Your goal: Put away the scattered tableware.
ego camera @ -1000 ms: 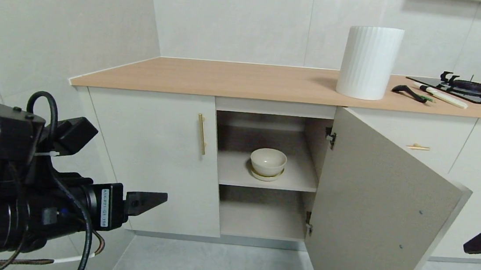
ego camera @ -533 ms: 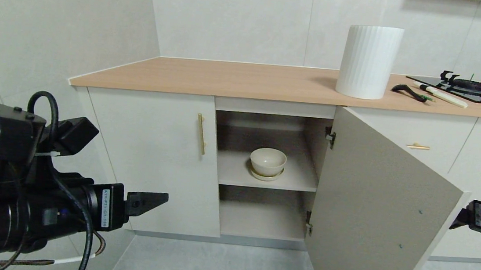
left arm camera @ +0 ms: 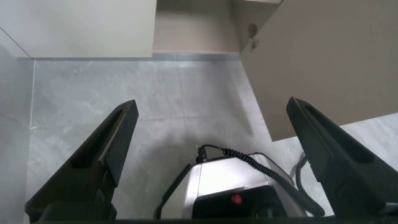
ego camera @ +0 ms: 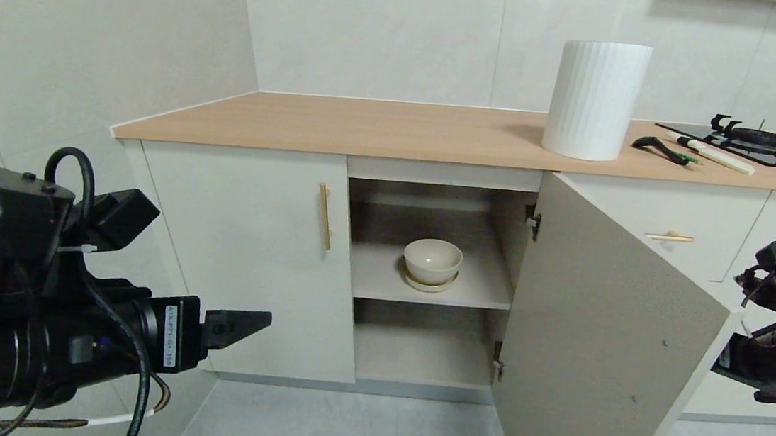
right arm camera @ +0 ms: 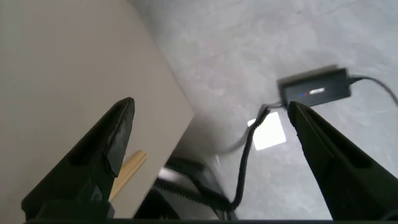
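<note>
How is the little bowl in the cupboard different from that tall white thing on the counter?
The bowl is low, smooth and cream, on a saucer on the cupboard's upper shelf; the tall white container is ribbed, brighter white, standing on the countertop. Both are upright and pale.

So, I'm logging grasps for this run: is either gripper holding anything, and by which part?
Nothing is held. The left gripper has its jaws open and empty; the right gripper, jaws also open, sits by the cabinet door without clamping it.
</note>
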